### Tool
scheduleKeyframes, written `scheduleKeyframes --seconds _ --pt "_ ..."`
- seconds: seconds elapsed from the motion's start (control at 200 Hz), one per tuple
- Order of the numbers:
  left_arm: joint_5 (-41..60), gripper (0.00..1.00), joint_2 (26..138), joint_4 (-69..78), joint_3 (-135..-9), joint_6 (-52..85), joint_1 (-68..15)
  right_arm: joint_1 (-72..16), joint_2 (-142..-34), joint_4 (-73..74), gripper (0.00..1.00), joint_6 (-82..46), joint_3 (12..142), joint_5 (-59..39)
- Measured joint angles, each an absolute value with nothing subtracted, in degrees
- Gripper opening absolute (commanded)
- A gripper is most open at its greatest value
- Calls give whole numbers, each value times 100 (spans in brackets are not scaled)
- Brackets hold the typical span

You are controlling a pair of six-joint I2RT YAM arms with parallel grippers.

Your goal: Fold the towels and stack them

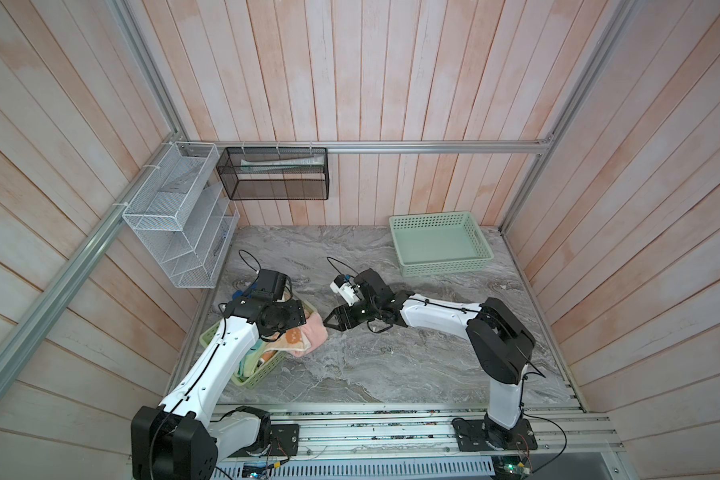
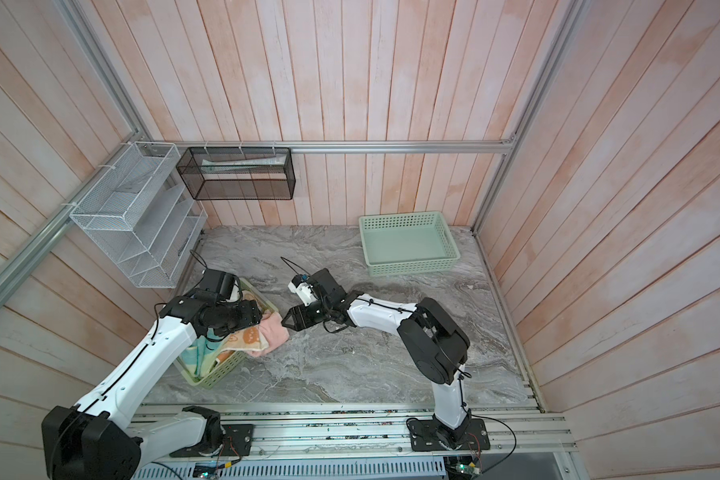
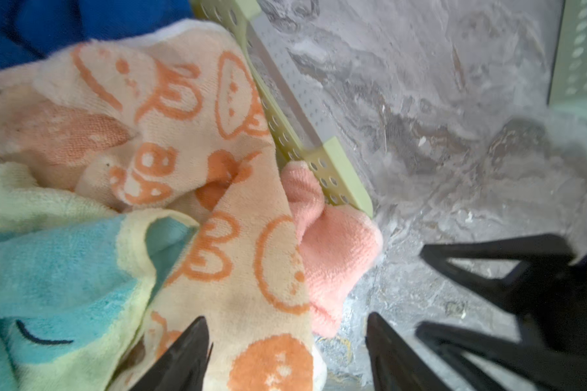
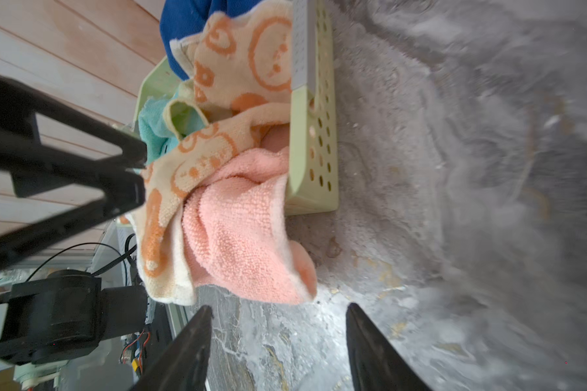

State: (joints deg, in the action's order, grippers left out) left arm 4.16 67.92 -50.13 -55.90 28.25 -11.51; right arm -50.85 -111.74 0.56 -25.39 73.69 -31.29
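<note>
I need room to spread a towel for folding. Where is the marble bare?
Bare: the wide front stretch of marble right of the towel basket; also the back strip left of the empty basket. Crowded: beside the pink towel, where the right gripper hovers.

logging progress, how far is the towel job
Done: nothing folded or stacked. The pink towel, orange towel, teal towel and blue towel lie crumpled in the near basket, pink and orange spilling over its rim. In hand: left pincer and right pincer open at that spill, holding nothing. Left: all folding.
</note>
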Motion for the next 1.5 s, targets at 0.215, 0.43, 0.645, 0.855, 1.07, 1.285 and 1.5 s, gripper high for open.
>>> scheduleKeyframes --seconds 0.215,0.43,0.645,0.855,1.07,1.285,1.5 --pt "582 74 6495 -4571 -5592 3033 -679 -5349 -11885 156 30 -2674 7769 -3483" --pt "843 74 6082 -4338 -5592 3041 -185 -5363 -11883 139 0 -2744 8300 -3540" --pt "1175 73 5837 -4241 -5592 2877 158 -5415 -11745 -458 0 -2596 9428 -3258" --pt "1411 77 5686 -4235 -5599 2733 314 -5507 -11802 -1522 0 -2171 11686 -2600" --pt "1232 81 5186 -4082 -6305 2696 386 -5599 -13019 -2126 0 -1505 16107 -1885" --pt "1216 83 4974 -3677 -6890 2532 386 -5546 -11887 -1140 0 -1092 14615 -1527" --pt "1566 80 5175 -3503 -6906 2373 386 -5546 -11917 -1382 0 -572 15450 -1181"
